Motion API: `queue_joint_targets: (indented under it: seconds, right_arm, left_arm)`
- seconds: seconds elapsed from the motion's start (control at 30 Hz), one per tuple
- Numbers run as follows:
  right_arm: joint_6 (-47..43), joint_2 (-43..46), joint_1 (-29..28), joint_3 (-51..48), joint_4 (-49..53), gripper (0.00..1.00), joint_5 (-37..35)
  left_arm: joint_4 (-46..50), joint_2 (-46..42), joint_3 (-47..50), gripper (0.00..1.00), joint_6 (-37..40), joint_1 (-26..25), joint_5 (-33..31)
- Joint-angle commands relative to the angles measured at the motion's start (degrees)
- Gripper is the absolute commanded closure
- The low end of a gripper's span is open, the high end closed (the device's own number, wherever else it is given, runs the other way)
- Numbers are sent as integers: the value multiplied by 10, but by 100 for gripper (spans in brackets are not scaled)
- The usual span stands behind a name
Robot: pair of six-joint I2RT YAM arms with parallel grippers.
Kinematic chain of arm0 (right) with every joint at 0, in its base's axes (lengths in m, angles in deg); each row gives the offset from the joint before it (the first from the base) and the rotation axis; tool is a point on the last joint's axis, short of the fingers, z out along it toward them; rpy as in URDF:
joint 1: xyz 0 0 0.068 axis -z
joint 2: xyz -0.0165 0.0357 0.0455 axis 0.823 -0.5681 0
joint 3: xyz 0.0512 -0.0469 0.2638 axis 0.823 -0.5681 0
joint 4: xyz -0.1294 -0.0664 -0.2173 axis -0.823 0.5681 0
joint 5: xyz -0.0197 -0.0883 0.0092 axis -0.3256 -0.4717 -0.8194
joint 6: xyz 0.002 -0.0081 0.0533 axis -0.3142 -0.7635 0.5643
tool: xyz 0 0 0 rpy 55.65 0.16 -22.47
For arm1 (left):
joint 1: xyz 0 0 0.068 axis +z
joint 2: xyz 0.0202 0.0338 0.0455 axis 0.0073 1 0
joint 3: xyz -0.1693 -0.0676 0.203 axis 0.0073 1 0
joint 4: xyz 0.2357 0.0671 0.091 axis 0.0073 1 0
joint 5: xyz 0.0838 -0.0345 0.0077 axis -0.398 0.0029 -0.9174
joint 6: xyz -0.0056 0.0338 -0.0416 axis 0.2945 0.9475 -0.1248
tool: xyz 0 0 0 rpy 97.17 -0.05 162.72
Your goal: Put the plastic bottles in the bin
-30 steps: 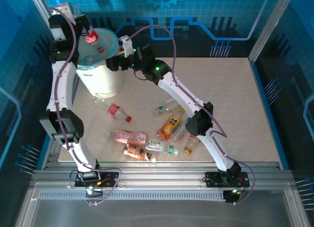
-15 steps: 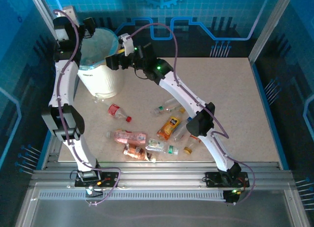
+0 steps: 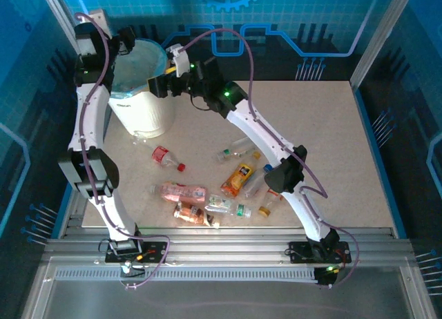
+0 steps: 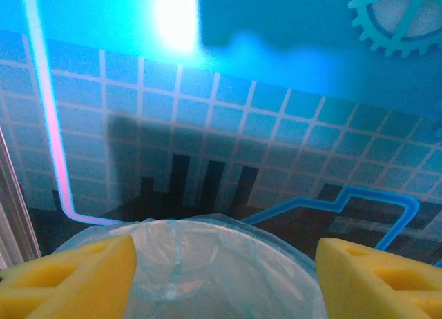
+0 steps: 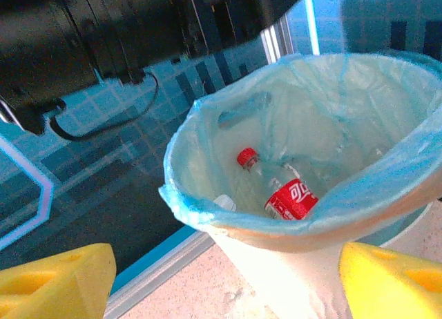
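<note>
Red-labelled bottle [image 5: 289,196] inside bag-lined white bin [image 5: 280,267]; other bottles [image 3: 183,192] nearby

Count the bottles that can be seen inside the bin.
1. A bottle with red cap and red label lies deep inside the bin. A white cap beside it may belong to a second one, hidden by the rim.

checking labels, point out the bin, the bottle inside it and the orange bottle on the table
bin [image 5: 228,219]: right wrist view, on its front rim
bottle in bin [image 5: 290,198]: right wrist view, on its red label
orange bottle [image 3: 239,177]: top view, on its label
</note>
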Motion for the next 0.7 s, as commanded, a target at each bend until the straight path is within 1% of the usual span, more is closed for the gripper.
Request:
queue_joint_targets:
  seconds: [0.0,0.2,0.27,0.37,0.47,0.67]
  right_arm:
    - [-4,35,-5,10,31,15,4]
    - [-7,70,-17,11,70,14,2]
    - [-16,82,-23,11,103,14,-4]
    - [-26,106,-38,4,163,14,-30]
    - [-30,141,-54,-35,204,14,-48]
    - [-21,235,-89,-186,226,14,-73]
  left_arm:
    - [38,-19,-45,30,-12,-2,18]
    - [103,-81,-42,30,-10,-13,20]
    - [127,-114,-30,30,-6,-23,25]
    - [166,-174,8,29,12,-46,32]
    - [197,-249,70,29,19,-74,38]
    - [229,-414,226,29,19,-127,44]
